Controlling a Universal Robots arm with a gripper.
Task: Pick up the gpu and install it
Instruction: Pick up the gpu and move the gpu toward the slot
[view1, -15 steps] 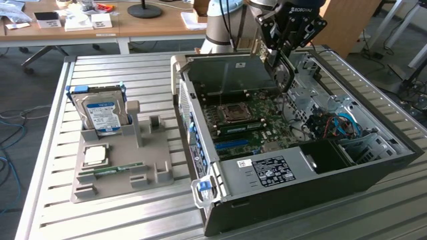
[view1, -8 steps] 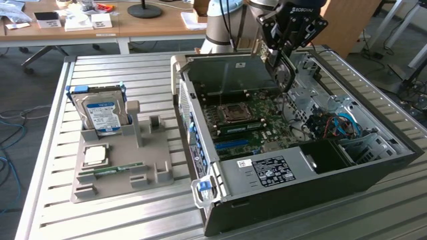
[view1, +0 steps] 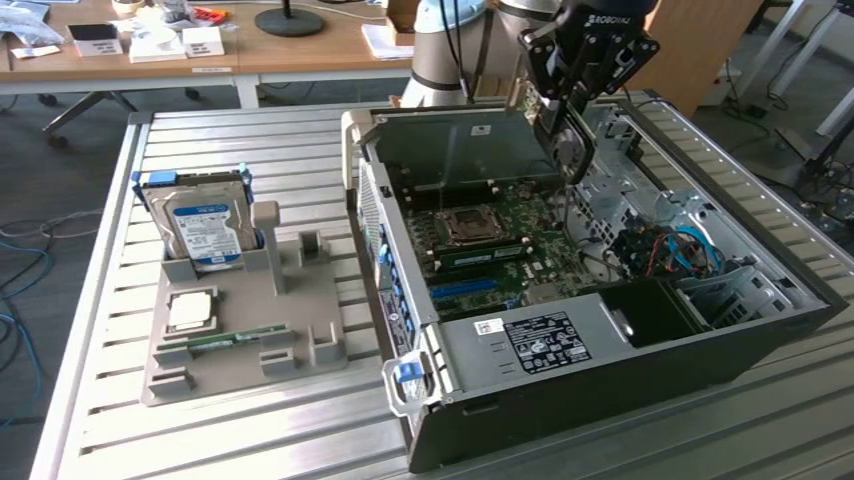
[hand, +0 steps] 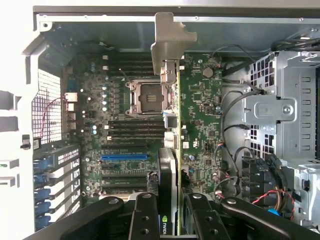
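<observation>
Gripper (hand: 170, 215) fingers (hand: 145, 217) pinching the gpu (hand: 168, 170) edge-on, so pickup is done, card hanging above the motherboard (hand: 205, 115) inside the open computer case (view1: 574, 400), apparently not yet seated in any slot.

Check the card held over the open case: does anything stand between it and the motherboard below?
Nothing visible does. The gripper holds the gpu edge-on above the motherboard, with open space between them. The loose cables lie off to one side, by the drive cage, apart from the card.
</observation>
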